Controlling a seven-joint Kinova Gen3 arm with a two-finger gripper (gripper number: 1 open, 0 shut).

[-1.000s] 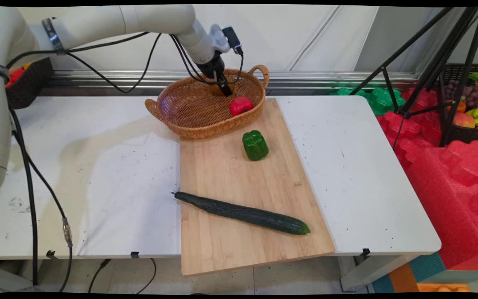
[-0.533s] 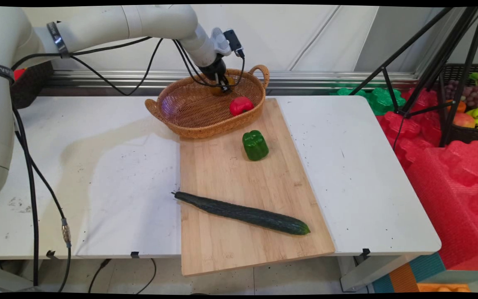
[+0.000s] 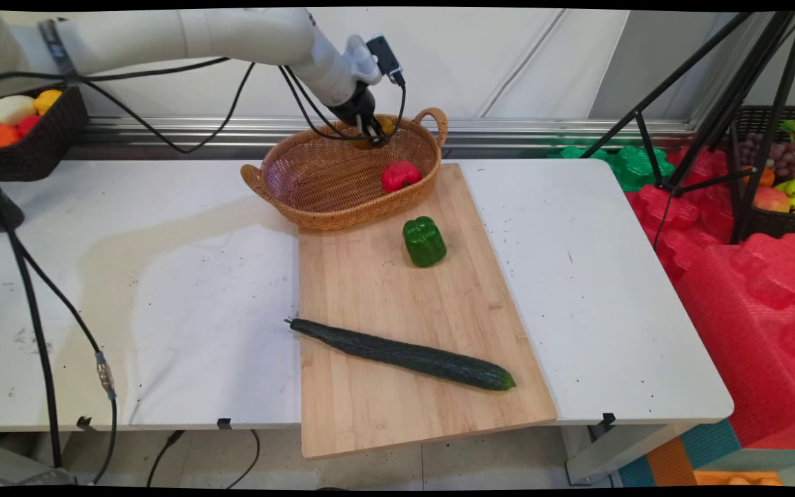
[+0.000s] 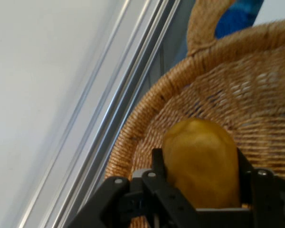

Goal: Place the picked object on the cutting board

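Over the far side of the wicker basket [image 3: 342, 181], the end effector [image 3: 373, 132] is closed on a yellow-brown potato [image 4: 202, 164], with one finger on each side of it. The potato is inside the rim of the basket, near the far wall and just beside the right handle [image 3: 432, 117]; I cannot tell if it touches the basket floor. A red pepper [image 3: 400, 175] lies in the basket, near the end effector. The basket stands on the white counter [image 3: 163, 276], with its near edge on a wooden cutting board [image 3: 404, 317]. On the board lie a green pepper [image 3: 424, 241] and, nearer, a long cucumber [image 3: 404, 355], well apart.
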